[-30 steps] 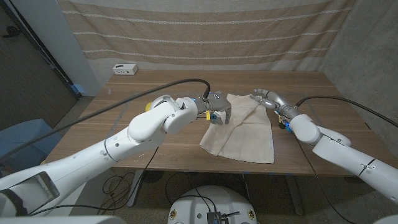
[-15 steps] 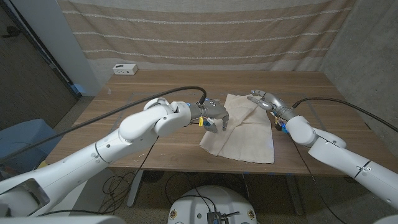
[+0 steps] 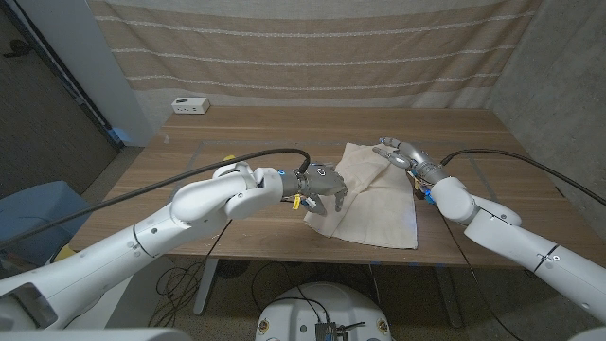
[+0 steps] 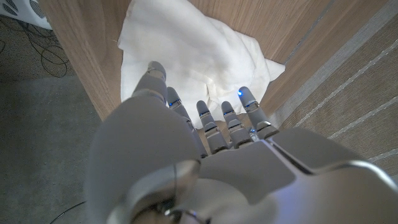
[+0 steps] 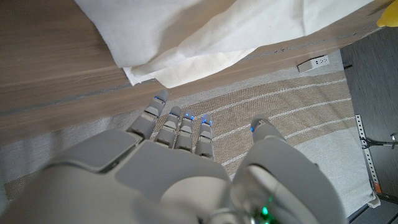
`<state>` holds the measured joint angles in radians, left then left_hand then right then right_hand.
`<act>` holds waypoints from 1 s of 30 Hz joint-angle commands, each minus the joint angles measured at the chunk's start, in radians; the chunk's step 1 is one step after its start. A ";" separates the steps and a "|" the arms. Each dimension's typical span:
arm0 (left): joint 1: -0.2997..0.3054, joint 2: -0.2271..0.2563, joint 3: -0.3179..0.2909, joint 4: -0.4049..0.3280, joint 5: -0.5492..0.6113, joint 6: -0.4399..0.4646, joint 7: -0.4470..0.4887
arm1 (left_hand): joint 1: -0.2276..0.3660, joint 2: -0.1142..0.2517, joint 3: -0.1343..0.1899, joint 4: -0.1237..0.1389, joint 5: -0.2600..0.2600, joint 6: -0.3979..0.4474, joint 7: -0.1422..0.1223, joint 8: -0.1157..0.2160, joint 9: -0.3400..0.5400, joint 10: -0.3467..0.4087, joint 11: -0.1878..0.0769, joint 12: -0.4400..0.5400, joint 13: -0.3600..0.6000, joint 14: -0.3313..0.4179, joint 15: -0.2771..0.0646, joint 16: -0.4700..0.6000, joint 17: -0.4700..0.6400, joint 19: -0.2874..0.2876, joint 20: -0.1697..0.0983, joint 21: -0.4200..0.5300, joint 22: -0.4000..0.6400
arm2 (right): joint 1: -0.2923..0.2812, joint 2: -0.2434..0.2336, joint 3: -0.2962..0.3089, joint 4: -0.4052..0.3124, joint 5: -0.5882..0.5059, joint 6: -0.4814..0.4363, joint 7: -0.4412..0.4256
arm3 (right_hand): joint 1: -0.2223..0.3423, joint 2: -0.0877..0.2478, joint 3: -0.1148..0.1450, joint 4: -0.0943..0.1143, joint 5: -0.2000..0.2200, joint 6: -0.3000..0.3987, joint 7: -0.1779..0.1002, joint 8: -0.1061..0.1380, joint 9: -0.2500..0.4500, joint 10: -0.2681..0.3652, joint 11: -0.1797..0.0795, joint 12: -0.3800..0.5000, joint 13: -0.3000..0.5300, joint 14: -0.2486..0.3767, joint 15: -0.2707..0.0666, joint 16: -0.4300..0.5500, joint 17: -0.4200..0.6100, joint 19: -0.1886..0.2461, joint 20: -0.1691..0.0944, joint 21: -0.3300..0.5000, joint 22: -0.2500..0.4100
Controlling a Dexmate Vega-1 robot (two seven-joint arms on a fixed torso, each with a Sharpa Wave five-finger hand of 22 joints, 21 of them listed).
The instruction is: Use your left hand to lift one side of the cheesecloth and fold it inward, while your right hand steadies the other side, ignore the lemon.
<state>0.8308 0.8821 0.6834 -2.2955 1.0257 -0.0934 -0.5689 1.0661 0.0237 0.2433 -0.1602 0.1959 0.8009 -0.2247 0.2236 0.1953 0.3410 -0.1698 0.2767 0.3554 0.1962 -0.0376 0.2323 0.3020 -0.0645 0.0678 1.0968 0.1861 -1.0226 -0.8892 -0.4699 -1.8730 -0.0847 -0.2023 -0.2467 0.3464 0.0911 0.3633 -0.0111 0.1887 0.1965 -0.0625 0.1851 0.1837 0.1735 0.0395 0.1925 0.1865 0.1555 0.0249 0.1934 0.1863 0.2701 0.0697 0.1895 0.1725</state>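
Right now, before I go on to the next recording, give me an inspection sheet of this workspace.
Surface: brown wooden table, bare wood around the cloth.
Job's things: cream cheesecloth, rumpled, partly folded, spread at the table's front right; yellow lemon, a sliver in the right wrist view.
Clutter: white power strip at the far left corner.
Hands: left hand at the cloth's left edge, grip unclear; right hand open, fingers spread over the cloth's far right corner.
Cables: black cables along both arms, more on the floor.
Surroundings: striped beige curtain behind the table.
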 commanded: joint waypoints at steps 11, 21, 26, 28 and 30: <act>0.057 0.041 0.004 0.052 0.204 -0.176 0.174 | 0.050 0.004 0.010 -0.011 0.006 -0.007 0.001 -0.006 0.003 -0.011 -0.004 -0.004 0.003 -0.009 -0.108 -0.001 -0.006 0.011 -0.015 0.002 0.001 | -0.023 -0.003 -0.003 -0.032 -0.006 -0.008 -0.013 | 0.000 0.011 0.001 -0.009 0.007 0.011 0.003 0.007 0.002 0.013 0.005 0.005 0.002 0.011 -0.003 0.004 -0.001 0.010 -0.004 0.005 -0.001; 0.079 0.056 -0.013 0.134 0.203 -0.228 0.421 | 0.053 -0.001 0.004 -0.003 0.004 -0.002 0.001 -0.006 0.003 -0.003 -0.010 0.001 0.005 0.007 -0.121 0.007 -0.010 0.032 -0.023 0.007 0.001 | -0.014 0.000 -0.008 -0.024 -0.006 -0.015 -0.003 | -0.001 0.010 0.001 -0.011 0.007 0.011 0.004 0.007 0.002 0.013 0.004 0.004 0.002 0.011 -0.002 0.003 -0.001 0.011 -0.006 0.005 -0.001; 0.071 0.048 -0.005 0.149 0.202 -0.230 0.404 | 0.045 -0.001 -0.001 0.004 0.004 -0.010 0.000 -0.011 0.002 -0.001 -0.011 0.003 0.005 0.011 -0.124 0.009 -0.010 0.033 -0.023 0.007 0.001 | -0.003 0.005 -0.014 -0.015 -0.008 -0.014 0.002 | -0.001 0.010 0.000 -0.012 0.007 0.011 0.004 0.007 0.002 0.013 0.005 0.004 0.002 0.011 -0.002 0.002 -0.001 0.011 -0.007 0.005 -0.001; 0.065 0.042 0.003 0.160 0.212 -0.233 0.402 | 0.043 0.000 -0.003 0.007 0.004 -0.013 0.000 -0.013 0.002 -0.003 -0.012 0.003 0.006 0.010 -0.124 0.009 -0.010 0.032 -0.020 0.006 0.001 | 0.000 0.007 -0.015 -0.013 -0.008 -0.016 0.003 | -0.001 0.010 0.001 -0.013 0.007 0.011 0.003 0.006 0.002 0.012 0.004 0.003 0.002 0.011 -0.002 0.002 -0.001 0.011 -0.008 0.005 -0.001; 0.054 0.033 0.011 0.165 0.196 -0.234 0.355 | 0.040 0.001 -0.005 0.010 0.004 -0.018 0.000 -0.016 0.002 -0.004 -0.011 0.003 0.006 0.006 -0.121 0.008 -0.010 0.031 -0.021 0.006 0.001 | 0.003 0.008 -0.017 -0.009 -0.008 -0.016 0.004 | -0.001 0.010 0.001 -0.013 0.007 0.011 0.003 0.006 0.002 0.012 0.004 0.003 0.002 0.011 -0.002 0.002 -0.001 0.011 -0.008 0.005 -0.001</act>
<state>0.8997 0.9314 0.6758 -2.1766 1.2205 -0.3054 -0.2161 1.1096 0.0224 0.2391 -0.1559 0.1963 0.7892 -0.2237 0.2110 0.1955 0.3353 -0.1719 0.2768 0.3597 0.1967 -0.0410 0.2373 0.2922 -0.0357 0.0393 1.0969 0.1862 -1.0339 -0.8884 -0.4784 -1.8949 -0.0911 -0.2149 -0.2523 0.3424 0.0952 0.3617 -0.0180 0.1887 0.2019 -0.0571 0.1889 0.1836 0.1769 0.0429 0.1924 0.1866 0.1590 0.0213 0.1934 0.1812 0.2753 0.0644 0.1895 0.1725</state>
